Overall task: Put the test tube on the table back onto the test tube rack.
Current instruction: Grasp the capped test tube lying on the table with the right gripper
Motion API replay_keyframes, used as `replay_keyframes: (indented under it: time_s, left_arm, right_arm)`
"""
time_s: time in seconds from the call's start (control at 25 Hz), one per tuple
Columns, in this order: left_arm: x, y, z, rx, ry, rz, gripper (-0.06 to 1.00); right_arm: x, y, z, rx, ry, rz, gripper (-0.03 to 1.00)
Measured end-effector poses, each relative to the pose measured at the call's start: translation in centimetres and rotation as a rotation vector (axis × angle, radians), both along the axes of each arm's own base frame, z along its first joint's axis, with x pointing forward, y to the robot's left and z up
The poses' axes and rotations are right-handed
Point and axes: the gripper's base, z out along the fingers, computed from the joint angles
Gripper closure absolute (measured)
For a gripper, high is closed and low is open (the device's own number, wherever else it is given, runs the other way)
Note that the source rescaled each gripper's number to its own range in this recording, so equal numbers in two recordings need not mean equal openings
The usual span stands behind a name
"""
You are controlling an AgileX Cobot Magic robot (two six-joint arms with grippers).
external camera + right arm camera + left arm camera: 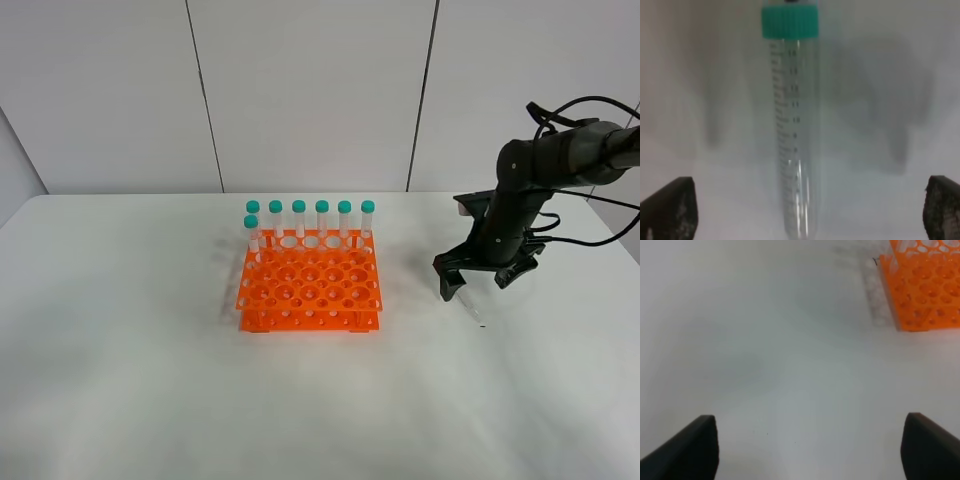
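1. Table [150, 400]: white, matte. The nearest stretch is bare surface; it carries everything listed below.

2. Left fingers [685, 450]: black, seen only from the left wrist camera. They stand wide apart over the white top with nothing between them. A corner of the rack shows some way ahead of them.

3. Test tube [472, 308]: clear, slim, lying flat on the table to the right of the rack and well apart from it, pointed tip toward the near edge. The right wrist view gives it plainly [792, 130], with printed graduation marks along the wall and a teal-green screw cap [790, 22] on the end.

4. Right fingers [446, 282]: black, spread open, one on each side of the lying tube and gripping nothing. In the wrist view each finger [670, 210] stands clear of the tube. The right arm [530, 170] slopes down to them from the far right, trailing black cables [600, 105].

5. Test tube rack [308, 292]: bright orange, two tiers, a grid of round holes, mid-table. Most holes are open.

6. Seven capped tubes [322, 222]: upright in the rack, six along the back row, one in the next row at the left end.

7. Wall [300, 90]: white panels behind the table.
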Motion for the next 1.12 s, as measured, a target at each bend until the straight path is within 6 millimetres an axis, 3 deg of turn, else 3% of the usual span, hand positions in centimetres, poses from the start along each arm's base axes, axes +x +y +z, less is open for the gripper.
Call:
replay_keyframes:
  time_s: [0.28,0.92,1.0,1.08,1.12]
  left_arm:
    - [0.0,0.0,0.0,0.0,0.0,0.0,-0.06]
    - [0.0,0.0,0.0,0.0,0.0,0.0,-0.06]
    - [0.0,0.0,0.0,0.0,0.0,0.0,-0.06]
    - [0.0,0.0,0.0,0.0,0.0,0.0,-0.06]
    - [0.0,0.0,0.0,0.0,0.0,0.0,-0.06]
  right_arm:
    - [0.4,0.1,-1.3,0.008,-0.008,-0.01,-0.03]
    - [0.3,0.1,-2.4,0.009,0.032,-0.014,-0.03]
    - [0.3,0.1,-2.4,0.009,0.036,-0.014,0.02]
    - [0.2,0.1,-2.5,0.007,0.04,-0.013,0.16]
    - [0.2,0.1,-2.5,0.006,0.046,-0.013,0.29]
